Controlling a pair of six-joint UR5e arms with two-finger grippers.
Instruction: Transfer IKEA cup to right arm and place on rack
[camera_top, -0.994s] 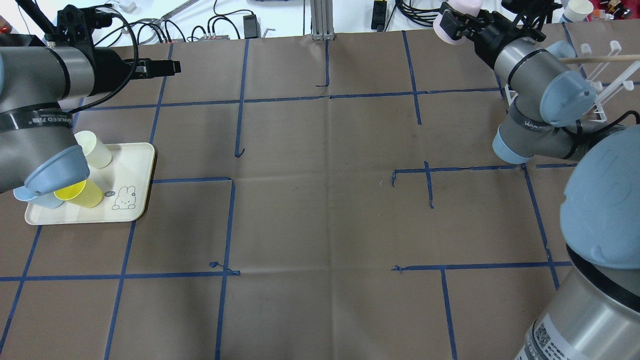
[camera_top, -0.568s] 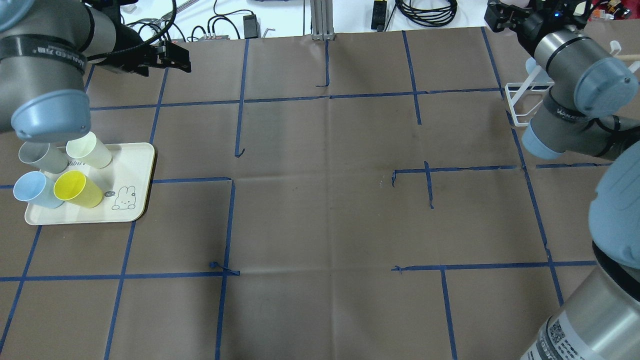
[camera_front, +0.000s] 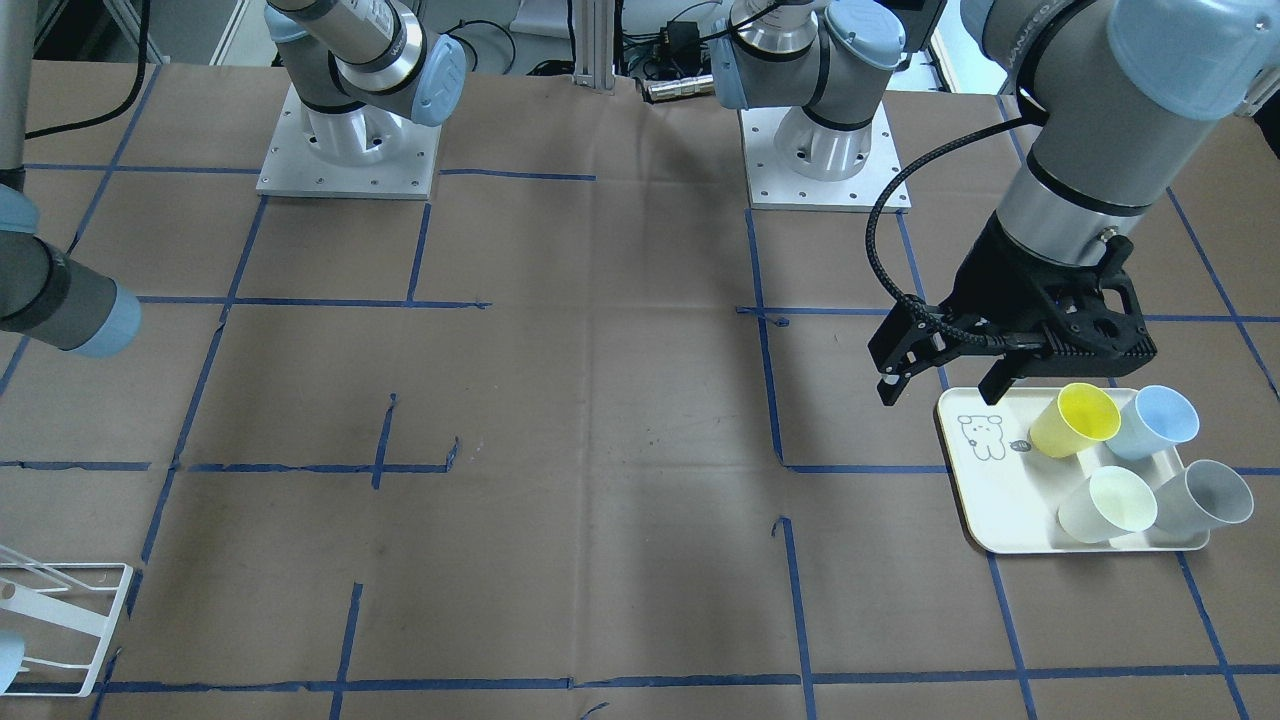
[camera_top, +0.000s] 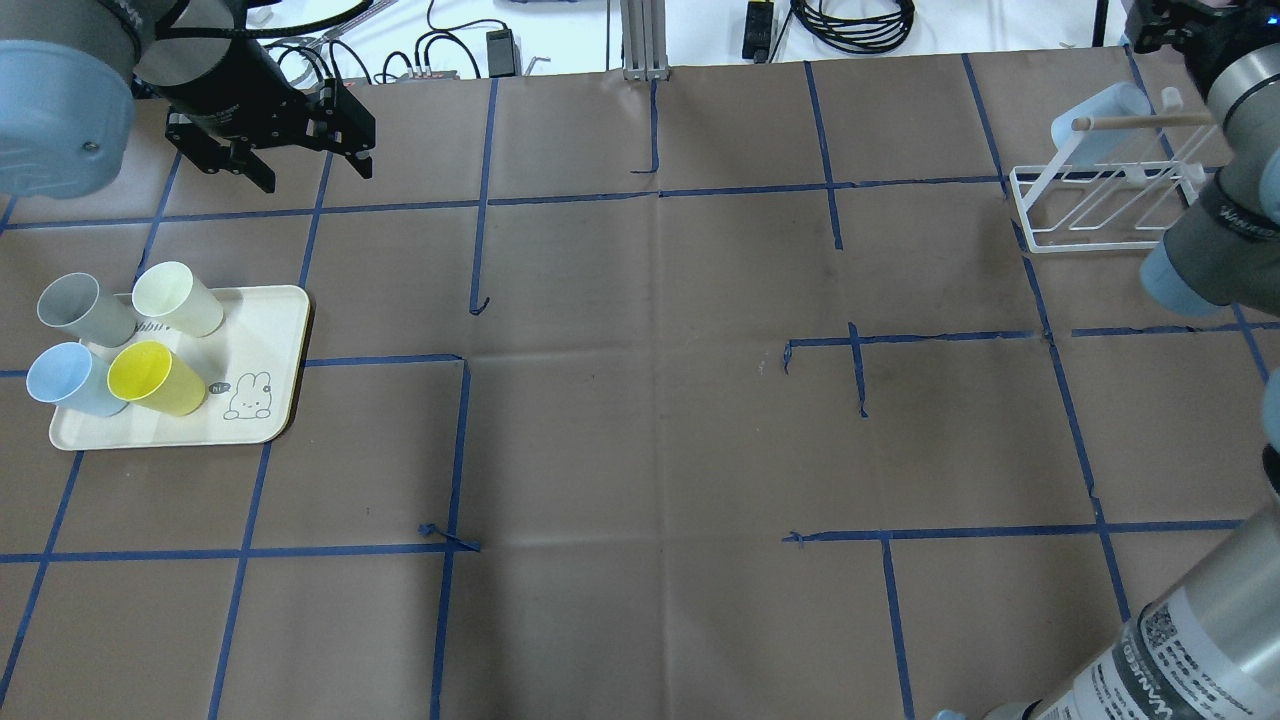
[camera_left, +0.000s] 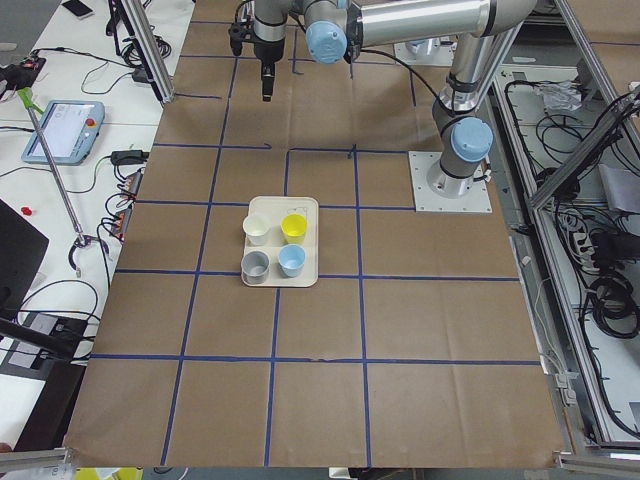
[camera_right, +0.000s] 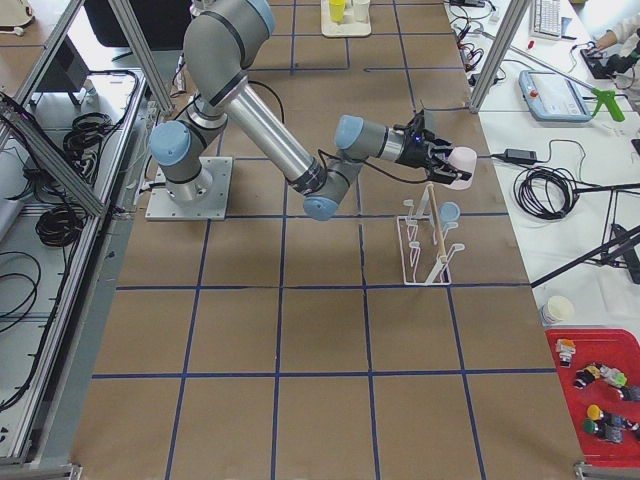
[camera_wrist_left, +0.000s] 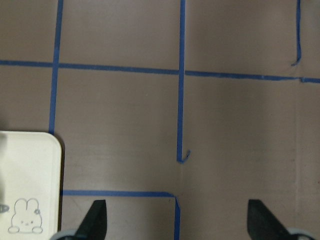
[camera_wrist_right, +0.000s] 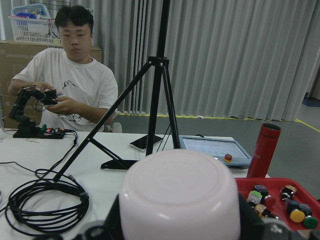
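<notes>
right tool (camera_right: 450, 165) swung further right beyond rack (camera_top: 1100, 208), gripping pink cup (camera_wrist_right: 180, 195); left tool (camera_front: 940, 392) wide, empty

Matt, seemingly plastic pink cup (camera_wrist_right: 179, 197)

The rack (camera_front: 110, 630) runs off the front-facing view's left edge, only its corner showing.

We find a robotics lab: taped-off table (camera_top: 640, 450), cables (camera_top: 850, 22) at twelve o'clock, tripod (camera_wrist_right: 158, 62), operator (camera_wrist_right: 75, 85) at controls.
</notes>
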